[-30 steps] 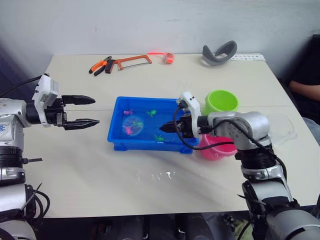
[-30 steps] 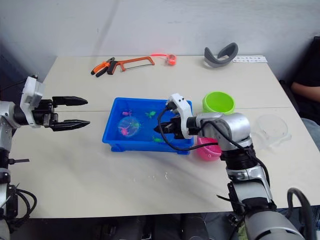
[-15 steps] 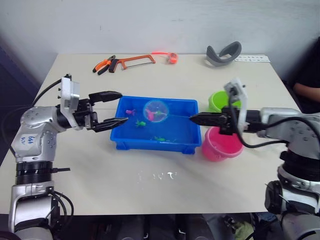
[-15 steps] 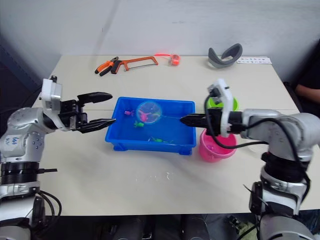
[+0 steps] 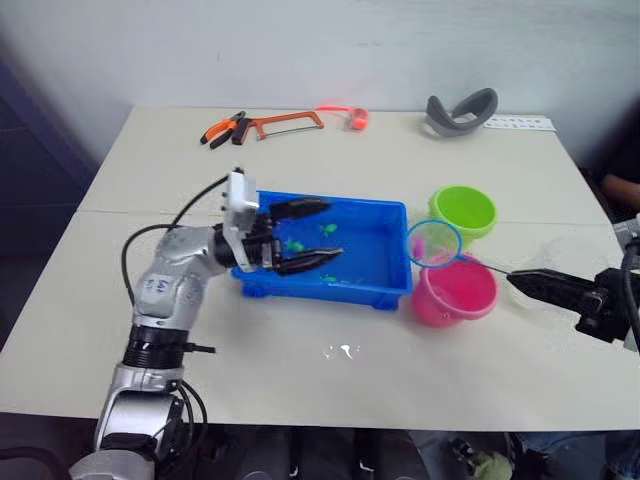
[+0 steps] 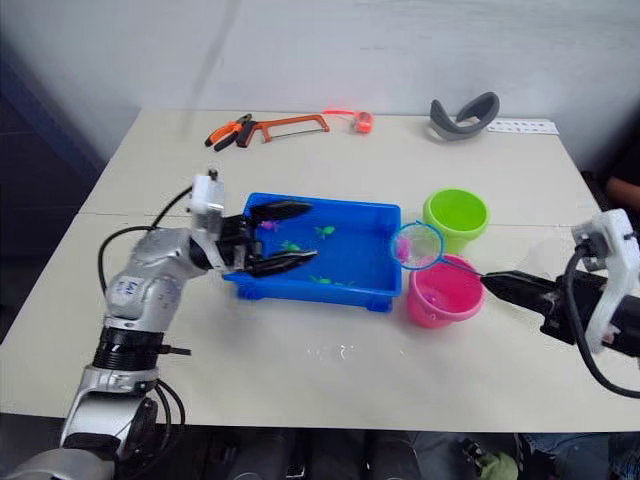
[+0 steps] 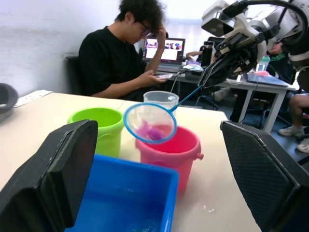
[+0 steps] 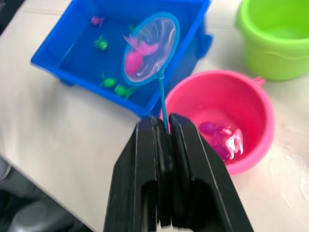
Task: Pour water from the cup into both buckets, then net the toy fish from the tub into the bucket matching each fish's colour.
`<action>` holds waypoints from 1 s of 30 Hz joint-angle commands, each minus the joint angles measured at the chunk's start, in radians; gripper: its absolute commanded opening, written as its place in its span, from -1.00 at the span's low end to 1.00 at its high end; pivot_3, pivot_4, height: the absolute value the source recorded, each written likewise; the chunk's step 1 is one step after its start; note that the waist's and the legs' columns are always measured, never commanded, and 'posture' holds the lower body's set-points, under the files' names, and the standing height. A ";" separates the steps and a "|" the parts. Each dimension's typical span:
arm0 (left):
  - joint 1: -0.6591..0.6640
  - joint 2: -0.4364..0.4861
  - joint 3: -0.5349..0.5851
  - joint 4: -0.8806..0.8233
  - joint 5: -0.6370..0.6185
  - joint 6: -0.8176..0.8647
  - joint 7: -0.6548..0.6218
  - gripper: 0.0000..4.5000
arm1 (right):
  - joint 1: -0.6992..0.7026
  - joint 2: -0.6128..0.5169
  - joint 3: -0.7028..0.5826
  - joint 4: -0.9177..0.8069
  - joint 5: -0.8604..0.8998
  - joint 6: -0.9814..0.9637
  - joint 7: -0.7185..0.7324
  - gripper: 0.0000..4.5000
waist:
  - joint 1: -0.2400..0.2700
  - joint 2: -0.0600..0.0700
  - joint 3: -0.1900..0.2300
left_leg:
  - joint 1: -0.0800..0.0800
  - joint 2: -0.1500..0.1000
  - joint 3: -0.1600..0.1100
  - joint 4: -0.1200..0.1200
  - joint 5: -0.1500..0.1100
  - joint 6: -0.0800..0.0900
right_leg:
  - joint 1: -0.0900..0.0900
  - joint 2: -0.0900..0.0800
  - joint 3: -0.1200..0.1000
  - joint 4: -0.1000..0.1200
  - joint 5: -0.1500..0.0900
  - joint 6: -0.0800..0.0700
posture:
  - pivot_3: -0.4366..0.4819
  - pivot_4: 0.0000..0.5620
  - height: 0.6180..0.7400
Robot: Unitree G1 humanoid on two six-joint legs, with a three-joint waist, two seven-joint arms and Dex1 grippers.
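My right gripper (image 8: 164,126) is shut on the thin handle of a blue-rimmed net (image 5: 434,243). The net hangs in the air by the tub's right end and the pink bucket's rim, with a pink fish (image 8: 141,52) in it. The pink bucket (image 5: 457,292) has pink fish (image 8: 219,135) in its water. Just behind it stands the green bucket (image 5: 463,211). Green fish (image 8: 109,81) and one pink fish (image 8: 96,20) lie in the blue tub (image 5: 385,262). My left gripper (image 5: 334,229) is open over the tub's left half. The clear cup (image 7: 161,99) stands right of the buckets.
An orange hacksaw (image 5: 285,122), pliers (image 5: 224,129) and a small orange-red item (image 5: 355,116) lie along the table's far edge, with a grey curved band (image 5: 460,108) at the back right. Water drops (image 5: 342,350) dot the table in front of the tub. A seated person (image 7: 118,60) is beyond the table.
The right gripper drew back to the right, carrying the net with the pink fish from above the tub toward the pink bucket. The left gripper moved right, over the tub. The camera has shifted.
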 commanded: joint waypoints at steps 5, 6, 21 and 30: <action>-0.003 -0.046 -0.080 -0.043 0.052 -0.020 0.041 0.96 | 0.282 -0.007 -0.133 -0.100 0.139 -0.205 -0.117 -1.00 | -0.004 0.000 0.000 | 0.000 0.000 0.001 0.000 0.000 0.000 | 0.000 0.001 0.002 0.000 0.000 0.000 | -0.05 -0.47 1.00; -0.008 -0.045 -0.082 -0.034 0.057 -0.021 0.040 0.96 | 0.308 -0.005 -0.142 -0.116 0.111 -0.219 -0.109 -1.00 | -0.002 0.000 0.000 | 0.001 0.000 0.000 0.000 0.000 0.000 | 0.000 0.001 0.002 0.000 0.000 0.000 | -0.05 -0.47 1.00; -0.035 -0.046 -0.099 0.093 0.074 -0.080 -0.050 0.96 | 0.690 0.143 -0.037 -0.420 -0.894 -0.815 0.311 -1.00 | 0.016 0.000 0.000 | 0.000 0.000 0.000 0.000 -0.001 0.001 | 0.000 0.006 0.004 -0.004 0.001 0.002 | -0.05 -0.47 1.00; -0.041 -0.047 -0.119 0.084 0.090 -0.085 -0.076 0.96 | 0.790 0.294 0.185 -0.360 -1.462 -1.386 0.427 -1.00 | 0.017 0.000 0.000 | 0.001 0.000 0.002 0.000 0.000 -0.001 | 0.000 0.009 0.006 -0.003 0.001 0.002 | -0.05 -0.47 1.00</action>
